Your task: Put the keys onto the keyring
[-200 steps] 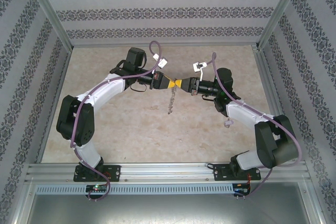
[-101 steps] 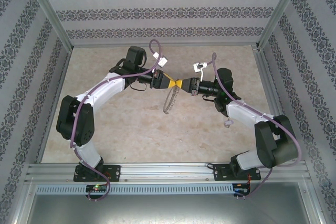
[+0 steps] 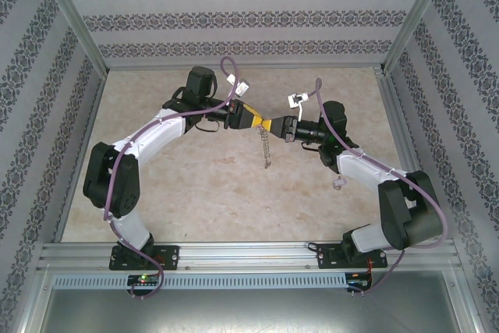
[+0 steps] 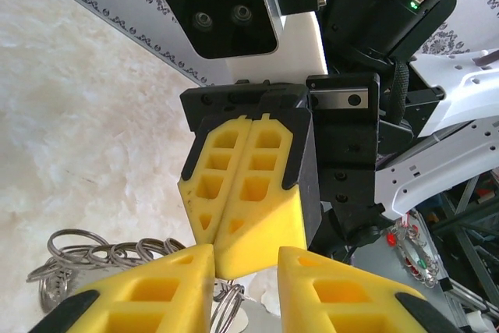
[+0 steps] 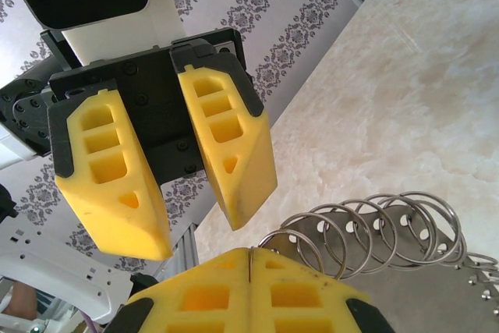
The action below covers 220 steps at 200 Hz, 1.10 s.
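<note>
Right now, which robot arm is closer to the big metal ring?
Right. The right end effector is shut on the ring, which dangles from it. The left end effector is open, facing it tip to tip, not gripping the ring.

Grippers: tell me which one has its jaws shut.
The right gripper: its jaws are pressed together on the keyring, while the left gripper has its jaws apart.
</note>
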Each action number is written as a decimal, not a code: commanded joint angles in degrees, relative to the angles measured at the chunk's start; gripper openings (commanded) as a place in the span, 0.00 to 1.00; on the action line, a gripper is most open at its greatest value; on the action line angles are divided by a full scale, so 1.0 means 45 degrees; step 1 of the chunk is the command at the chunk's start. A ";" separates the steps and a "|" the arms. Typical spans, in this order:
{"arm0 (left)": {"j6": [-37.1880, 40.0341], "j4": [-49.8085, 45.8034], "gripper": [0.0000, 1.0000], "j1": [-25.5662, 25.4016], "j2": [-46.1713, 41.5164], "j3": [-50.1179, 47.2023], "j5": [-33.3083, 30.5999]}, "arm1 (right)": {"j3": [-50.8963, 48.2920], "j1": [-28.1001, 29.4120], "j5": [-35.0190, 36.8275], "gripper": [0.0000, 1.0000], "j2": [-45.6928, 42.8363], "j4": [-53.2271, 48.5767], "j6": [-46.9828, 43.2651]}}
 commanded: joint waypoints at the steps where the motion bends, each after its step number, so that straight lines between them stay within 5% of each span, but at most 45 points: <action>1: -0.0071 0.0598 0.29 0.0075 -0.0483 -0.0349 -0.0014 | 0.0017 -0.0103 -0.0273 0.00 -0.0277 0.0394 0.0000; 112: -0.2909 0.4902 0.37 0.0447 -0.1793 -0.3428 -0.0655 | 0.0056 -0.0197 -0.0118 0.00 -0.0338 0.0353 0.0090; 140: -0.5237 0.7425 0.46 0.0439 -0.1702 -0.4374 -0.1746 | 0.0081 -0.0201 -0.0030 0.00 -0.0355 0.0394 0.0150; 183: -1.0812 1.4348 0.52 0.0446 -0.1161 -0.6729 -0.4901 | 0.0086 -0.0184 0.0095 0.00 -0.0336 0.0464 0.0210; 220: -1.3435 1.7895 0.53 0.0352 -0.0664 -0.7960 -0.7012 | 0.0188 -0.0220 0.0216 0.00 -0.0277 0.0510 0.0347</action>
